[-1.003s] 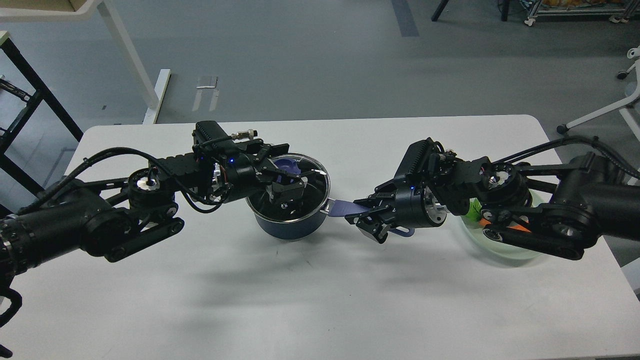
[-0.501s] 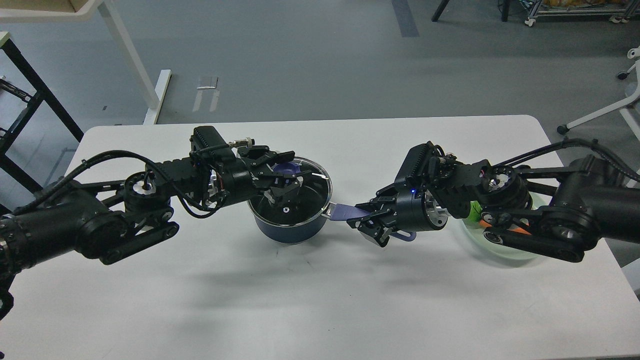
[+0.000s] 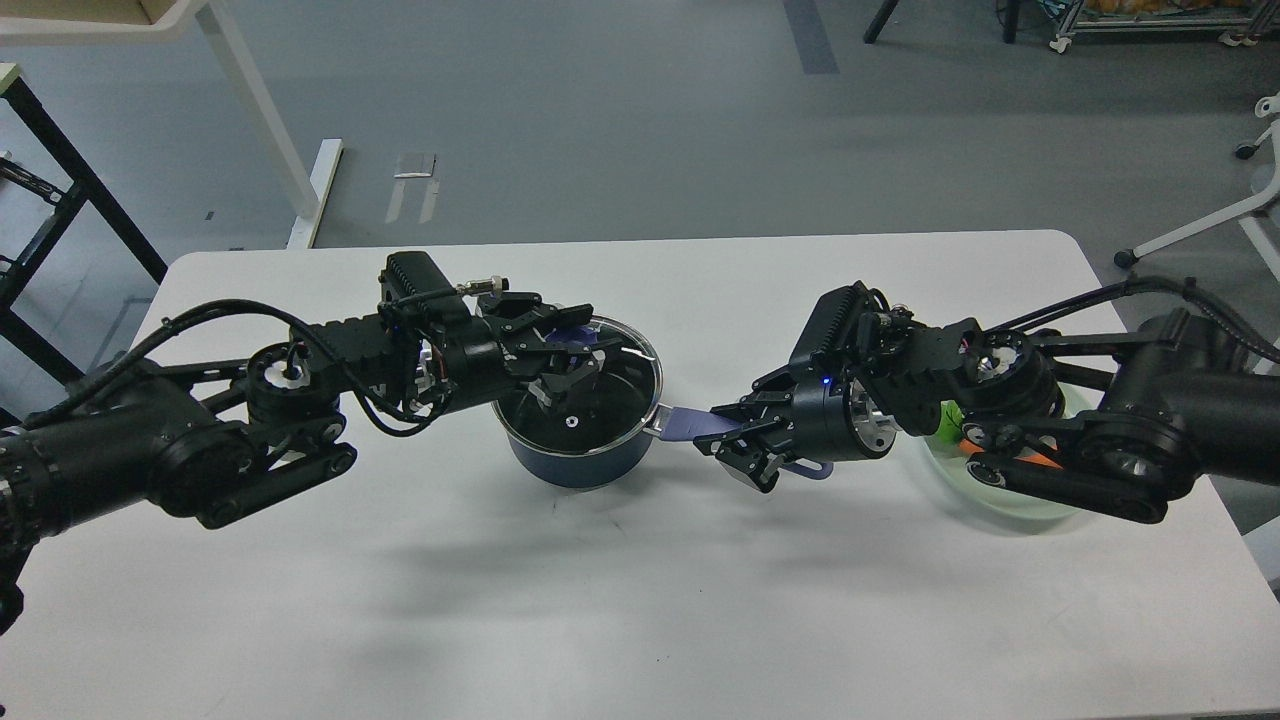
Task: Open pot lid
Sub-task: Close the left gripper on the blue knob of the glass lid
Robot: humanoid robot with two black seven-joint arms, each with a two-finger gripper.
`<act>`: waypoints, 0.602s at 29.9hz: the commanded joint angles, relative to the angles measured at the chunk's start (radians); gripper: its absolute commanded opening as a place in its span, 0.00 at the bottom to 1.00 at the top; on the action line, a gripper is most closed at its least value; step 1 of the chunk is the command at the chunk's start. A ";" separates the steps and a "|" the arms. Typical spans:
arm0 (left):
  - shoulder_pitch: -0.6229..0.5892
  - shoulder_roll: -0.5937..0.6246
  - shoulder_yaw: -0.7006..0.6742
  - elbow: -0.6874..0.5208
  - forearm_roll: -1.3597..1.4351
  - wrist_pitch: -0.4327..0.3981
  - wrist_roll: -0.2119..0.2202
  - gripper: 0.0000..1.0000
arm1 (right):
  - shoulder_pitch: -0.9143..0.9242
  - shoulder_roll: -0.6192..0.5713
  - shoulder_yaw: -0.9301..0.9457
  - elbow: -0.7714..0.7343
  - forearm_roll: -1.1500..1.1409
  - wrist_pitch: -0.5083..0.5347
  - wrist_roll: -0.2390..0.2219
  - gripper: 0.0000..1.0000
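Head view, looking down on a white tabletop (image 3: 620, 600), described from left to right. At left, the robot's left arm reaches in, and its left gripper (image 3: 565, 372) hangs over the blue pot (image 3: 580, 462), which stands a little left of the tabletop's middle. The jaws are spread, their dark fingers splayed above the glass lid (image 3: 590, 405). The lid sits on the pot, and its broad blue-purple knob (image 3: 568, 421) shows between the fingers. Whether any finger touches the lid is not clear, because dark metal overlaps dark glass.

To the right, the pot's blue handle (image 3: 690, 424) sticks out sideways. The right gripper (image 3: 738, 440) has its jaws pinching the middle of that handle, apparently to steady the pot. Further right, a pale green bowl (image 3: 1000, 498) holding something orange and green lies partly hidden under the right arm.

Risks, as a judgement: the lid is not yet lifted, and the knob is round. If the left jaws close off-centre, they could slip off the knob or tilt the lid against the rim. Smooth glass offers no second grip. If the right hold on the handle shifts, the pot could swivel or tip when the lid is pulled. The right arm also sits close to the bowl and could nudge it.
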 commanded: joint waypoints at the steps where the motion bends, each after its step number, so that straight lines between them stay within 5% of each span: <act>1: 0.001 0.003 0.001 -0.004 0.001 -0.003 -0.003 0.59 | -0.005 0.000 -0.001 -0.001 0.000 0.000 -0.001 0.27; 4: 0.003 0.011 0.000 -0.004 -0.002 -0.003 -0.006 0.59 | -0.003 0.000 -0.001 -0.001 0.000 0.000 -0.001 0.27; 8: 0.003 0.011 0.000 -0.006 -0.004 -0.003 -0.006 0.84 | -0.003 0.000 -0.001 -0.001 0.000 0.000 -0.001 0.27; 18: 0.014 0.012 0.012 0.000 0.002 -0.003 -0.008 0.84 | -0.005 0.000 -0.001 -0.001 0.000 0.000 -0.001 0.27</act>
